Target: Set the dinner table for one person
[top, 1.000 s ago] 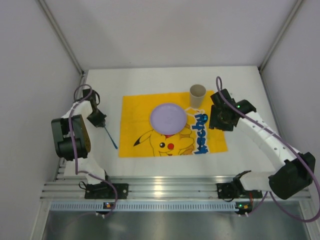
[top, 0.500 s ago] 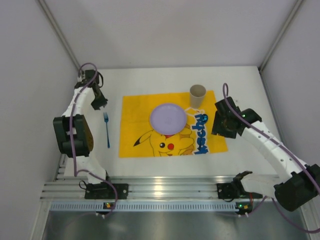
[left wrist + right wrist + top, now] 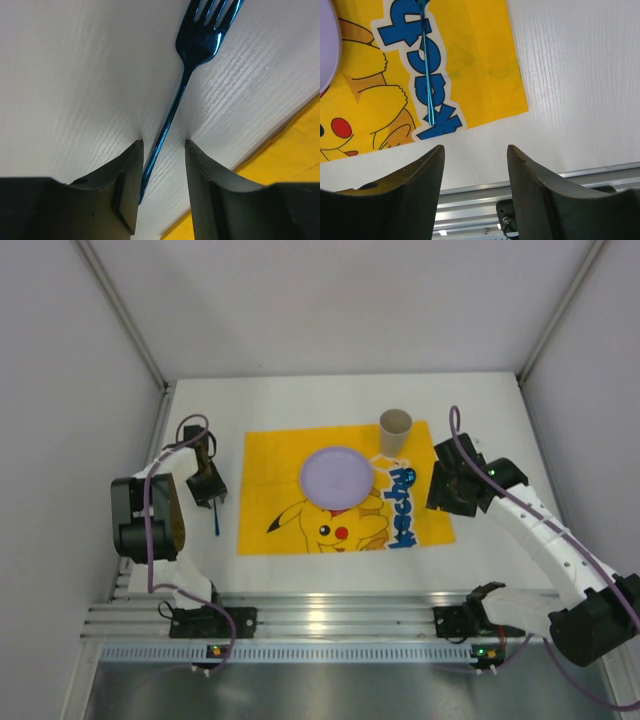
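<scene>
Closing in on the fork again is the news on your left. 1 second ago the left fingers (image 3: 129,187) were clamped on the blue fork (image 3: 199,37) and carried it tilted. Now they are closing from part open, 1 on each side of the handle, gripping nothing yet. The arm lifted off toward the far side in between and has come back down over the fork.

The fork lies flat on the bare white desk (image 3: 300,400), just left of the yellow Pikachu mat (image 3: 270,480) and roughly parallel to its edge, tines pointing away from you. I'd count that place as laid. Coming back over the handle suggests a small straightening or a re-grip, so watch that you don't drag it.

On your right, the right fingers (image 3: 540,195) have hardly moved. They hover part open and empty over the near right corner of the mat, where a thin blue utensil (image 3: 427,75) rests on the lettering; I can't tell which kind.

Farther out, the lilac plate (image 3: 337,477) sits mid-mat, with the beige cup (image 3: 395,430) upright at its far right.
</scene>
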Tool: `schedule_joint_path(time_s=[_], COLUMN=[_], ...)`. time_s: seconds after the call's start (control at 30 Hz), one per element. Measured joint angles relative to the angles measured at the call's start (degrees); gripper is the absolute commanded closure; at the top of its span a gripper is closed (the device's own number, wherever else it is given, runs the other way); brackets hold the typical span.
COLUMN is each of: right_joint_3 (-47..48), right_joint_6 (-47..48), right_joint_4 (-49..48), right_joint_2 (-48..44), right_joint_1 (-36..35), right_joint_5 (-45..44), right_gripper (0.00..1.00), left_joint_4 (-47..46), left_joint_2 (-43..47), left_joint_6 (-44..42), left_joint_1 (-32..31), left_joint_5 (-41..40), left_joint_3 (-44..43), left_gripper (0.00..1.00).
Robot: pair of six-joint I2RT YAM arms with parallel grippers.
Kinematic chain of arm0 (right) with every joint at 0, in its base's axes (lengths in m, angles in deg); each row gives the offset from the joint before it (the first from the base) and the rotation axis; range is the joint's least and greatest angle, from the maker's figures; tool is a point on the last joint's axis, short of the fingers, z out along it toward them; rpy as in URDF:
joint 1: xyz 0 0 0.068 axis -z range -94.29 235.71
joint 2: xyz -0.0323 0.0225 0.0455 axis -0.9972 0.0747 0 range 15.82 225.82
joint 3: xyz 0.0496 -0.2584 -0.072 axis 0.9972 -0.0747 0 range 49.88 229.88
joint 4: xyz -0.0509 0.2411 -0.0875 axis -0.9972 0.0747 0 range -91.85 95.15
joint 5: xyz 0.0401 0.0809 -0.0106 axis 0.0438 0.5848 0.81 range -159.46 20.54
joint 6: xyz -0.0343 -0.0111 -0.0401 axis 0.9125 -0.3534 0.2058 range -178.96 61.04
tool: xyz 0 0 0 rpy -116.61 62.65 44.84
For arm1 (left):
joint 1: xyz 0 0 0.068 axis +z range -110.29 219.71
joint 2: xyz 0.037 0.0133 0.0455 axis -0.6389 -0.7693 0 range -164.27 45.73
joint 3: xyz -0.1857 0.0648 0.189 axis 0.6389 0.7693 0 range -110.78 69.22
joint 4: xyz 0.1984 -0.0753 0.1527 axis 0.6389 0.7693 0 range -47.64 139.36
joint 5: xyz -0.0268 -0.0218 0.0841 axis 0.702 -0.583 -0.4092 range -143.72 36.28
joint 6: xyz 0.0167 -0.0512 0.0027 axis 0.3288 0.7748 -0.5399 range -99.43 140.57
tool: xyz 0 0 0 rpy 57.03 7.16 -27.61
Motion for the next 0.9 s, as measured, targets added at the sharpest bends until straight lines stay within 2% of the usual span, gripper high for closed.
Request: schedule_joint_path(time_s=[0.07, 0.23, 0.3, 0.5, 0.73, 0.9], right_joint_3=[0.00, 0.00, 0.00, 0.00, 0.00, 0.00], right_joint_6=[0.37, 1.51, 1.95, 2.69, 2.95, 2.97], right_joint_4=[0.26, 0.85, 1.01, 2.03, 2.14, 1.97], right_joint_2=[0.00, 0.00, -0.02, -0.31, -1.03, -1.09], right_joint_1=[0.04, 0.61, 1.11, 2.29, 2.54, 2.54], right_joint_5=[0.00, -0.22, -0.24, -0.28, 0.07, 0.52], right_gripper=[0.46, 0.46, 0.46, 0.46, 0.46, 0.46], left_joint_4=[-0.48, -2.27, -2.86, -3.02, -1.75, -0.96], left_joint_2=[0.00, -0.48, -0.81, -1.68, -1.92, -1.53], left_joint_6=[-0.09, -0.48, -1.36, -2.97, -5.27, -6.29], left_joint_1=[0.00, -0.09, 0.11, 1.90, 1.66, -5.14], left_joint_5=[0.39, 1.42, 1.99, 4.02, 0.07, -0.83], left_joint_3=[0.09, 0.02, -0.20, -1.36, -5.40, -13.75], left_gripper=[0.63, 0.92, 1.00, 1.00, 1.00, 1.00])
